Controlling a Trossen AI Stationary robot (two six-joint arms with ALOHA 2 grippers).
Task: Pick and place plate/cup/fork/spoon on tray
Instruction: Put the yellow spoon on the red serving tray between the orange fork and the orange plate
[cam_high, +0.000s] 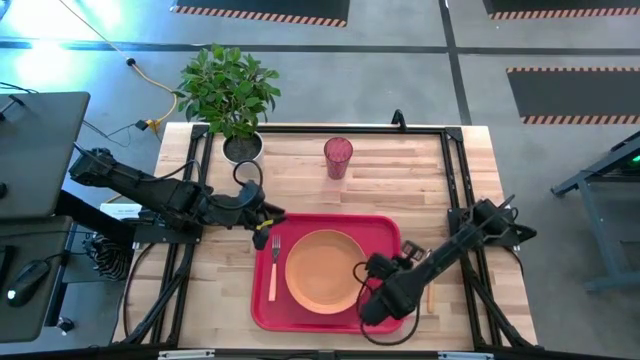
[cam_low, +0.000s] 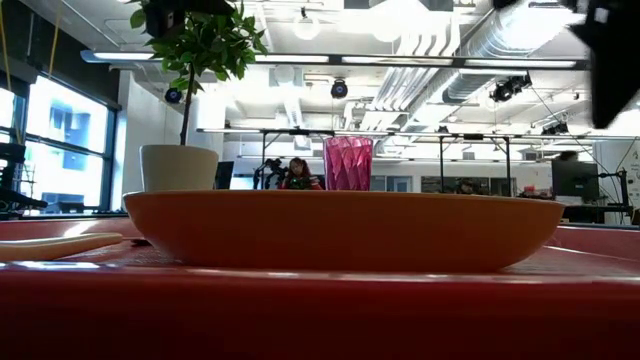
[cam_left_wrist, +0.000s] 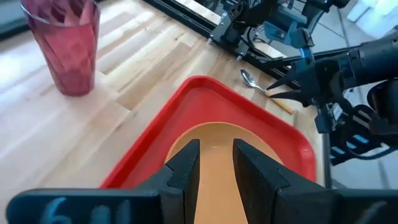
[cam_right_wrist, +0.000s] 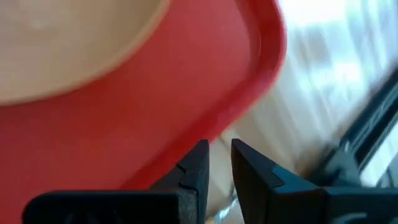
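The red tray (cam_high: 385, 228) lies at the table's near edge, between the two arms, and the orange plate (cam_high: 324, 268) already sits flat in its middle; both look like stiff, light plastic, easiest taken by the raised rim. The pink cup (cam_high: 338, 157) stands upright on the bare wood well behind the tray — light, slightly tapered and probably slick, so a squeeze across its middle seems safer than a pinch on the lip. The fork (cam_high: 273, 266) lies inside the tray just left of the plate, tines pointing away. The spoon (cam_left_wrist: 250, 79) rests on the wood just beside the tray's right edge; it is thin, hard and low to the table, so the orange handle is likely the best place to grip. The left gripper (cam_left_wrist: 216, 169) hangs over the tray's left corner, its jaws narrowly parted and empty. The right gripper (cam_right_wrist: 219, 165) hovers over the tray's right rim, close to the spoon, jaws also narrowly apart with nothing between them.
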